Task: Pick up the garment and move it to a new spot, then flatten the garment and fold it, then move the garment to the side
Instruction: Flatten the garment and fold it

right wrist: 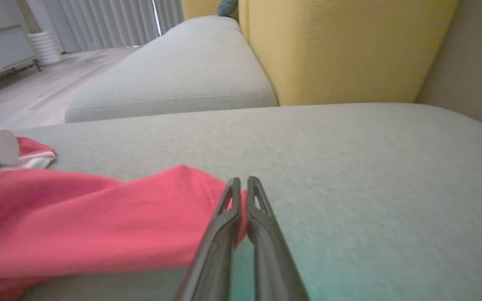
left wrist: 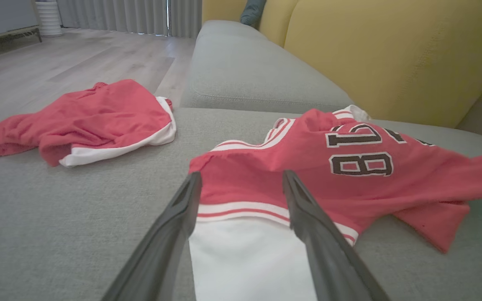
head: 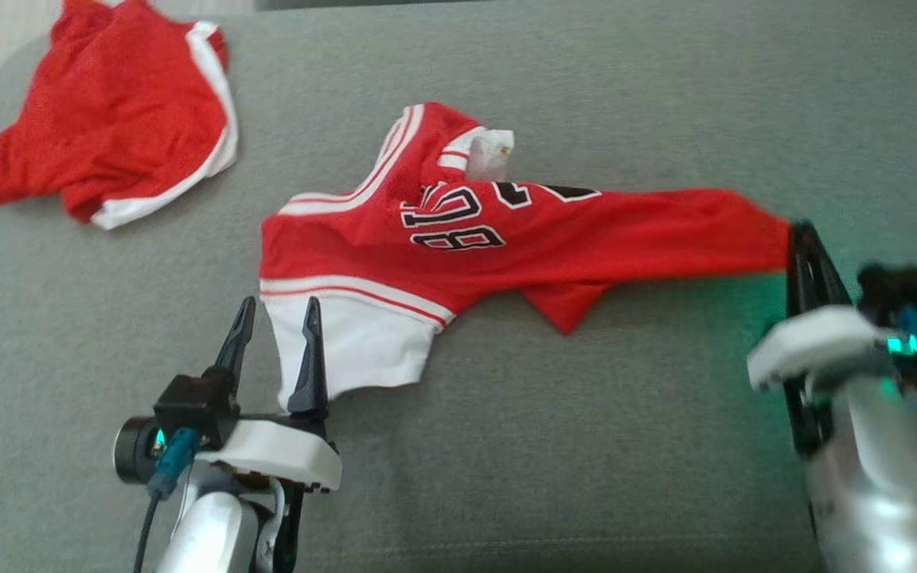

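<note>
The red jersey lies crumpled on the grey sofa, number side up, stretched out toward the robot's right; a second red garment sits well apart at the far left. The right hand is clamped on the jersey's far right tip; the left hand has its fingers apart, one on the bare sofa just beside the white panel and one over it.

The main risk is the right hand's thin bite; a firm pull could slip the cloth free. If the right hand pulls before the left one closes, the jersey would likely drag and bunch rather than flatten; the left hand may also catch just one layer, or pinch the sofa cover.

The head view gives the whole layout and both hands; the right wrist view shows red cloth nipped between the right hand's closed fingers; the left wrist view shows the gap between the left hand's fingers, plus the yellow back cushion and wooden floor.
</note>
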### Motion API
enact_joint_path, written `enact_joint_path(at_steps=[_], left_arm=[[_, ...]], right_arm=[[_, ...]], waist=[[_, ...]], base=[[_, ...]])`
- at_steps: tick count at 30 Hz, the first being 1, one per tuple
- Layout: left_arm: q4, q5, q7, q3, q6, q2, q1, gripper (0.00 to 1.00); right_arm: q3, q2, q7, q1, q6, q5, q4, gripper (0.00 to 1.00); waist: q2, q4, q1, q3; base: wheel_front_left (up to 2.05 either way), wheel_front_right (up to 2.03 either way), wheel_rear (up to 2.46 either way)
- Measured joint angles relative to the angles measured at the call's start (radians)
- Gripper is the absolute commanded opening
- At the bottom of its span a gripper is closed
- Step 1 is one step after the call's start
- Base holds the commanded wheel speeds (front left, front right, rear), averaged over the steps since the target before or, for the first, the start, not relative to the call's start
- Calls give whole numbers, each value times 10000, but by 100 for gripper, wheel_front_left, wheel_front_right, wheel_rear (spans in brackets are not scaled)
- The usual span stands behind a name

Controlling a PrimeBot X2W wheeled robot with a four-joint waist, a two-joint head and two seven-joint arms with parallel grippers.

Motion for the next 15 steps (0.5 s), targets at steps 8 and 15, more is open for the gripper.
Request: enact_joint_path(at_steps=[8, 15], left_arm=[[-65, 84, 0, -17, -88, -4, 16, 100], [-123, 165, 0, -67, -245, -8, 12, 100]], right_arm=[[-77, 36, 326, 2056, 0, 236, -2057, 0], [-33, 71, 389, 2804, 0, 629, -2405, 62]], waist=[[0, -571, 0, -150], [0, -705, 0, -6]], base=[[0, 0, 0], [0, 0, 0]])
